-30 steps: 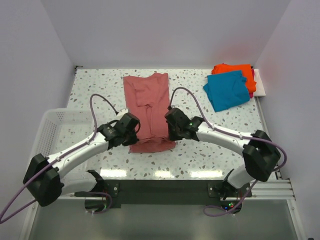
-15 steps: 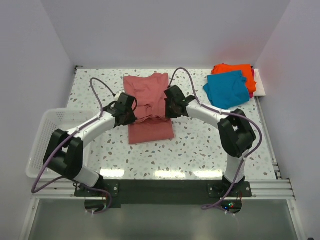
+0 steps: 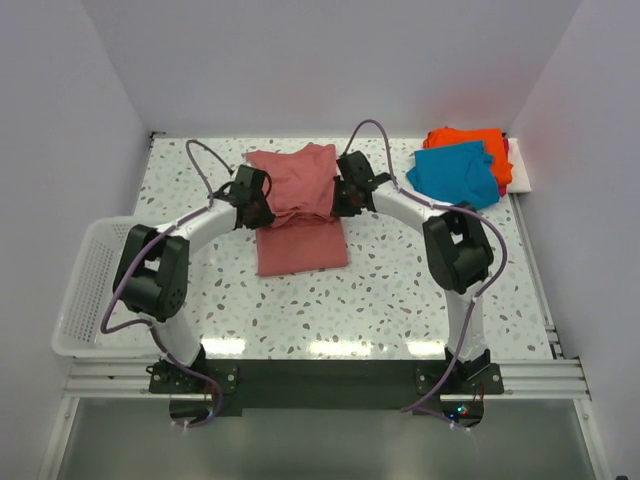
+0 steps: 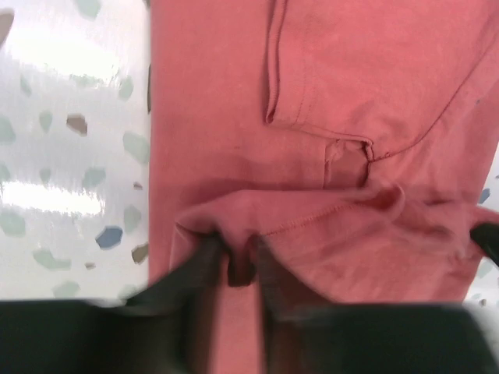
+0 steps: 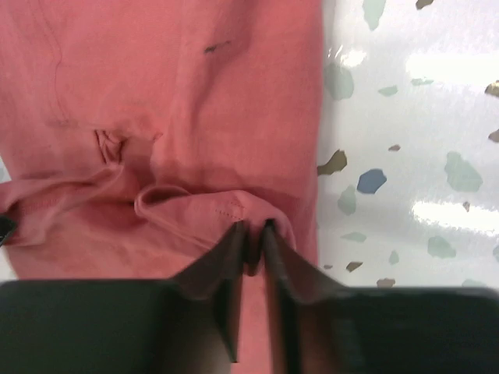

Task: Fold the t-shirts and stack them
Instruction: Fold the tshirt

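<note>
While doubled over, dusty-red t-shirt point(image 3: 300, 245), its hem gripped in left fingers point(image 4: 199, 276) and right fingers point(image 5: 222, 261).

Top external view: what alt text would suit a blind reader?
Two robot arms pinch a dusty-red t-shirt with left fingers and right fingers, bunching it mid-fold on a speckled table. A teal-blue shirt lies on an orange shirt at the far right; a white mesh basket sits at the left edge.
</note>
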You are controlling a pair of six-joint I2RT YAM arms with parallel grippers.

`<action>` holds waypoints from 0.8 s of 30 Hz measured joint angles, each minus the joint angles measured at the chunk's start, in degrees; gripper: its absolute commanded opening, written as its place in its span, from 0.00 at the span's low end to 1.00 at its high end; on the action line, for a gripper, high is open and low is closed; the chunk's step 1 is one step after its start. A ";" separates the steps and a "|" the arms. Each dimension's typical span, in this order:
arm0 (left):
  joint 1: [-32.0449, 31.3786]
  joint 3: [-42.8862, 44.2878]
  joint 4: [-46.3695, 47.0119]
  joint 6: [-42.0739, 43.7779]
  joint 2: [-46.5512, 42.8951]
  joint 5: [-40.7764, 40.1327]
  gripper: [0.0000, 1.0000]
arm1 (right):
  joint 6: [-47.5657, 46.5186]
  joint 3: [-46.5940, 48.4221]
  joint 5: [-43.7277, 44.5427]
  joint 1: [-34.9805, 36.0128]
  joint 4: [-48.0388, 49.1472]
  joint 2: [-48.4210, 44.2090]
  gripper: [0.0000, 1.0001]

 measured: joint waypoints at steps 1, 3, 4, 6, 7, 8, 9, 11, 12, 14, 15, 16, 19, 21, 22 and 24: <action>0.37 0.50 0.79 0.70 0.59 0.59 0.51 | -0.02 0.48 -0.26 -0.39 0.17 0.63 0.40; 1.40 0.70 2.01 1.05 0.85 2.16 0.64 | -0.37 0.81 -1.14 -1.25 0.24 1.22 0.53; 2.03 0.70 2.29 1.27 0.79 2.75 0.66 | -0.68 0.85 -1.31 -1.73 0.17 1.27 0.64; 3.32 0.72 2.69 1.88 0.50 3.54 0.68 | -1.60 1.07 -1.64 -2.67 0.17 1.27 0.68; 3.80 0.72 2.64 2.05 0.17 3.76 0.68 | -2.12 1.25 -1.66 -3.19 0.17 1.25 0.68; 4.17 0.70 2.58 2.21 -0.39 3.80 0.67 | -2.64 1.31 -1.62 -3.63 0.17 1.16 0.68; 4.46 0.66 2.45 2.34 -1.20 3.91 0.61 | -3.08 1.31 -1.53 -4.02 0.07 0.87 0.68; 4.46 0.02 2.56 2.47 -3.67 4.46 0.54 | -3.67 0.81 -1.25 -4.52 -0.04 -0.26 0.64; 4.37 -0.57 2.69 2.49 -4.94 4.87 0.47 | -3.80 -0.22 -1.14 -4.61 0.39 -1.42 0.61; 3.67 -2.60 3.06 2.73 -8.15 5.53 0.42 | -4.15 -3.50 -1.03 -4.26 0.57 -5.09 0.49; 3.15 -3.78 3.26 2.84 -9.57 5.81 0.33 | -4.20 -5.35 -1.05 -3.82 1.05 -7.08 0.38; 2.49 -5.11 3.52 2.71 -10.82 6.03 0.29 | -4.24 -7.02 -0.98 -3.08 1.38 -8.92 0.32; -0.22 -9.38 4.61 2.25 -13.18 7.13 0.17 | -4.11 -9.53 -1.01 -0.09 2.03 -11.67 0.21; -2.38 -11.74 5.07 1.73 -13.31 7.82 0.11 | -3.93 -9.97 -1.07 2.40 3.04 -11.61 0.16; -3.48 -12.74 5.16 1.55 -13.20 8.07 0.10 | -3.93 -9.92 -1.20 3.54 3.21 -11.10 0.13; -5.18 -13.84 5.25 1.14 -12.81 8.68 0.08 | -3.87 -9.38 -1.79 5.33 3.32 -9.49 0.12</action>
